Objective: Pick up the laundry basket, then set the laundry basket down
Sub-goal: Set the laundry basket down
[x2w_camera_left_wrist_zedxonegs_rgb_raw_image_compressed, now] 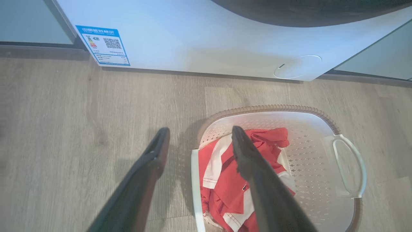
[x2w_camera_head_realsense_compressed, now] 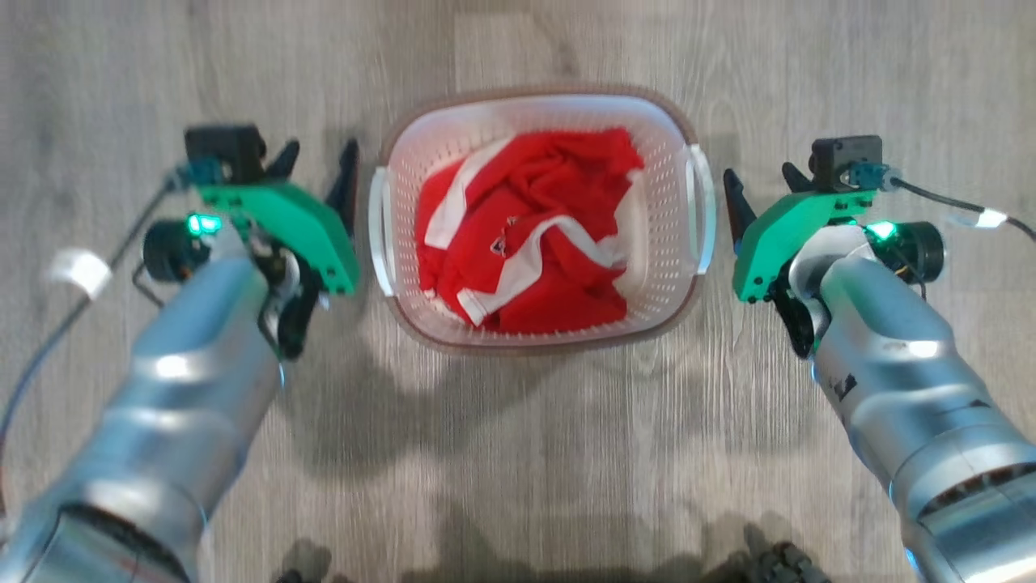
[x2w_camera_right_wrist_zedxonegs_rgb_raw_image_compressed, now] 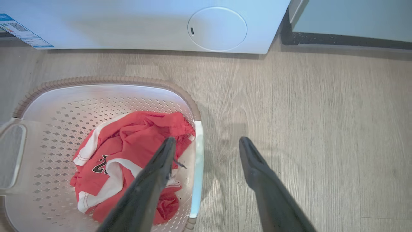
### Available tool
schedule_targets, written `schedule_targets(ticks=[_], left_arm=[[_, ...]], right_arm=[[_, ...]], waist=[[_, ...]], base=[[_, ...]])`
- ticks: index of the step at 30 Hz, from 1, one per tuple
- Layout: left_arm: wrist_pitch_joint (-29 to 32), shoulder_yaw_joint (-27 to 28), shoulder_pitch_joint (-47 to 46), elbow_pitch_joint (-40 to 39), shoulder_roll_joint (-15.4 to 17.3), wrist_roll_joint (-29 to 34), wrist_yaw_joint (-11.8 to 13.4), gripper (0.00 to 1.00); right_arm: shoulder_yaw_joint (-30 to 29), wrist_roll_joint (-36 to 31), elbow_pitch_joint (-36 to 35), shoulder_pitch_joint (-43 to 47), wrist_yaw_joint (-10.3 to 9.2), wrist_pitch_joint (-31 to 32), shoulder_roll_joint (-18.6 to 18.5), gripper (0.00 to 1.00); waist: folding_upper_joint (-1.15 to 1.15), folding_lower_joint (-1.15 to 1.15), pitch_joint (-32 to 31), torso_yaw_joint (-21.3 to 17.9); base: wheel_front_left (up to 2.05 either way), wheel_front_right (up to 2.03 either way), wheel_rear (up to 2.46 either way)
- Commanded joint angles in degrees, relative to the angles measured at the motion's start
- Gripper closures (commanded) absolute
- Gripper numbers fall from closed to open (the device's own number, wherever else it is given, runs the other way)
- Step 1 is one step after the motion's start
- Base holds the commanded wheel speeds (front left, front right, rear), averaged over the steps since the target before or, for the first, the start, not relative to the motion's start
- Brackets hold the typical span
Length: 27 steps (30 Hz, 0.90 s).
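Note:
The laundry basket (x2w_camera_head_realsense_compressed: 665, 243), white and perforated with a brown rim, stands on the wood floor with a red and white garment (x2w_camera_head_realsense_compressed: 526, 235) inside. My left gripper (x2w_camera_head_realsense_compressed: 320, 166) is open beside the basket's left handle (x2w_camera_head_realsense_compressed: 379, 235). My right gripper (x2w_camera_head_realsense_compressed: 765, 186) is open beside the right handle (x2w_camera_head_realsense_compressed: 702, 214). In the left wrist view the left gripper (x2w_camera_left_wrist_zedxonegs_rgb_raw_image_compressed: 200, 130) frames the near handle (x2w_camera_left_wrist_zedxonegs_rgb_raw_image_compressed: 194, 180) between its spread fingers, over the basket (x2w_camera_left_wrist_zedxonegs_rgb_raw_image_compressed: 305, 145). In the right wrist view the right gripper (x2w_camera_right_wrist_zedxonegs_rgb_raw_image_compressed: 207, 138) likewise frames its handle (x2w_camera_right_wrist_zedxonegs_rgb_raw_image_compressed: 198, 154) of the basket (x2w_camera_right_wrist_zedxonegs_rgb_raw_image_compressed: 64, 109). Neither gripper holds anything.
A white washing machine (x2w_camera_left_wrist_zedxonegs_rgb_raw_image_compressed: 193, 35) stands just beyond the basket, with a blue energy label (x2w_camera_left_wrist_zedxonegs_rgb_raw_image_compressed: 103, 45) and a round cover (x2w_camera_right_wrist_zedxonegs_rgb_raw_image_compressed: 217, 29) low on its front. Pale cabinet panels (x2w_camera_right_wrist_zedxonegs_rgb_raw_image_compressed: 351, 19) flank it. Bare wood floor (x2w_camera_head_realsense_compressed: 518, 453) surrounds the basket.

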Motion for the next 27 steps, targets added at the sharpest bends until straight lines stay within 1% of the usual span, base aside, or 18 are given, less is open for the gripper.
schedule_targets(ticks=[1,8,15,21,27], left_arm=[[-0.5,3.2,1.7,-2.5,2.6,2.2,0.9,0.0],[-0.5,11.1,7.8,-11.3,3.6,10.6,4.0,0.0],[-0.5,17.0,13.6,-19.3,4.0,16.2,5.9,0.0],[-0.5,20.4,17.6,-25.8,4.8,19.4,7.5,0.0],[-0.5,22.3,21.9,-33.1,6.1,21.9,9.9,0.0]], right_arm=[[-0.3,-0.9,-1.6,2.4,-0.49,-0.7,0.7,0.0],[-6.4,-6.4,-8.9,5.6,-0.49,-0.8,0.7,0.0],[-12.1,-11.4,-19.6,11.2,-0.49,-0.8,0.7,0.0],[-15.6,-13.8,-29.4,16.5,-0.49,-0.8,0.7,0.0],[-17.3,-15.0,-36.5,21.1,-0.49,-0.4,0.7,0.0]], waist=[[0.0,0.0,-2.9,0.1],[0.0,0.0,-7.5,-0.2],[0.0,0.0,-11.3,-0.3],[0.0,0.0,-14.4,0.0],[0.0,0.0,-17.5,0.2]], base=[[0.0,0.0,0.0],[0.0,0.0,0.0],[0.0,0.0,0.0],[0.0,0.0,0.0],[0.0,0.0,0.0]])
